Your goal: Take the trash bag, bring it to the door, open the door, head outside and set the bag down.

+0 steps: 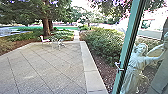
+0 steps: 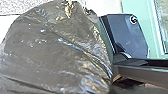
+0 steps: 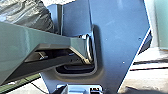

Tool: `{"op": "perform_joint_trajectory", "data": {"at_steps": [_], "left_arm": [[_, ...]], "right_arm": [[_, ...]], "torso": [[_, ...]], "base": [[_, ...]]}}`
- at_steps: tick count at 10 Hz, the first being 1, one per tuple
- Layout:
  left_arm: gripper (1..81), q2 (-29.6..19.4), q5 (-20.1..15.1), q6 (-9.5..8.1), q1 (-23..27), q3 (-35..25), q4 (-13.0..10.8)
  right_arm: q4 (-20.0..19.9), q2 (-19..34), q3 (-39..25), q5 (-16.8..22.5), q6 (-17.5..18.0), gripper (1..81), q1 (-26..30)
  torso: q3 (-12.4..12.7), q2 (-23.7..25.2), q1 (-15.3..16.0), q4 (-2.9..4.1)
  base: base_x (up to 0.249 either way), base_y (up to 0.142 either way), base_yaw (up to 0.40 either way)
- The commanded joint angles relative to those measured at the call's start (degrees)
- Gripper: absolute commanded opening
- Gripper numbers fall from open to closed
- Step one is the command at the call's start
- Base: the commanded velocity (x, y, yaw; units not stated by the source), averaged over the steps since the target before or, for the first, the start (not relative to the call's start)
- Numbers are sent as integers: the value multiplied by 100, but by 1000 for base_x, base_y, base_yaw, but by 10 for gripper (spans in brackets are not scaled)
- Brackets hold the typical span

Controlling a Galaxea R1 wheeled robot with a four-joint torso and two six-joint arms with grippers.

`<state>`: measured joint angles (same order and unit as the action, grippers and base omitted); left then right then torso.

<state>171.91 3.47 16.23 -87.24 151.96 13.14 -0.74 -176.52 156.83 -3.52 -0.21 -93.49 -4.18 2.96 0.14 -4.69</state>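
Trash bag, a single shiny grey-brown plastic sack [image 2: 55, 50], bulges close beside the robot's dark plate, its lower part cut off in the left wrist view. How far open the left claw and right claw are, or what either holds, I cannot tell. One green-framed glass door [image 1: 127, 45] with one silvery handle [image 1: 119, 66] has one pale figure statue [image 1: 138, 61] beyond its pane. One pinkish-white chair [image 1: 45, 40] stands near blurred white furniture [image 1: 59, 44] on grey, dark-jointed paving [image 1: 47, 65], outdoors among trees and low green shrubs [image 1: 105, 42].
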Motion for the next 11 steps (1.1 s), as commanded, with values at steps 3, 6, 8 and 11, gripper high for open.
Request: {"op": "perform_joint_trajectory", "data": {"at_steps": [3,6,8,11], "left_arm": [[10,-7,-321,-5,264,-25,13],[10,-7,-321,-5,264,-17,13],[10,-7,-312,-5,264,-25,13],[10,-7,-312,-5,264,-17,13]], "right_arm": [[57,-44,-22,317,-23,811,194],[57,-44,-40,318,-23,811,194],[57,-44,-31,317,-23,811,194],[57,-44,-31,317,-23,811,194]], "torso": [[-2,-4,2,0],[-2,-9,5,0],[-2,-9,7,0],[-5,-13,5,0]], "base": [[117,0,0],[117,0,0],[117,30,0],[116,76,0]]}}
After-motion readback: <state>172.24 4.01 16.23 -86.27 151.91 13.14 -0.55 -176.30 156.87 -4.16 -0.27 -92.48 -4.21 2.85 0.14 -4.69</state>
